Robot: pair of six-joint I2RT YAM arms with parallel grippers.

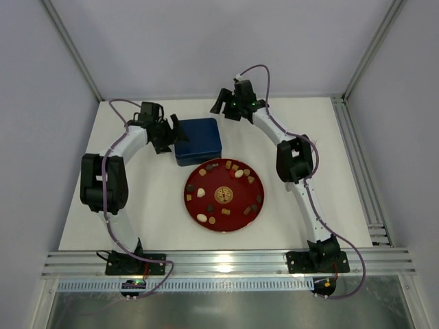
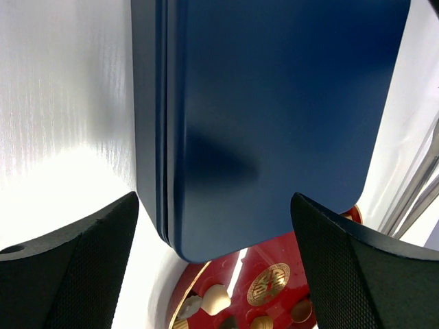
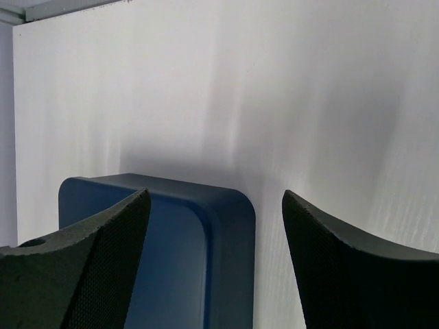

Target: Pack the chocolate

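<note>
Several small chocolate pieces (image 1: 239, 173), dark brown, light brown and cream-white, lie round the rim of the red plate (image 1: 238, 204) with a gold centre emblem. Some show in the left wrist view (image 2: 215, 299). The dark blue tin (image 1: 198, 140) stands lid-on behind the plate; it also shows in the left wrist view (image 2: 274, 116) and the right wrist view (image 3: 171, 260). My left gripper (image 1: 167, 135) is open at the tin's left edge, empty. My right gripper (image 1: 223, 103) is open above the table behind the tin's right corner, empty.
A metal rail (image 1: 226, 264) runs along the near edge of the white table (image 1: 302, 130), with both arm bases on it. Grey walls enclose the back and sides.
</note>
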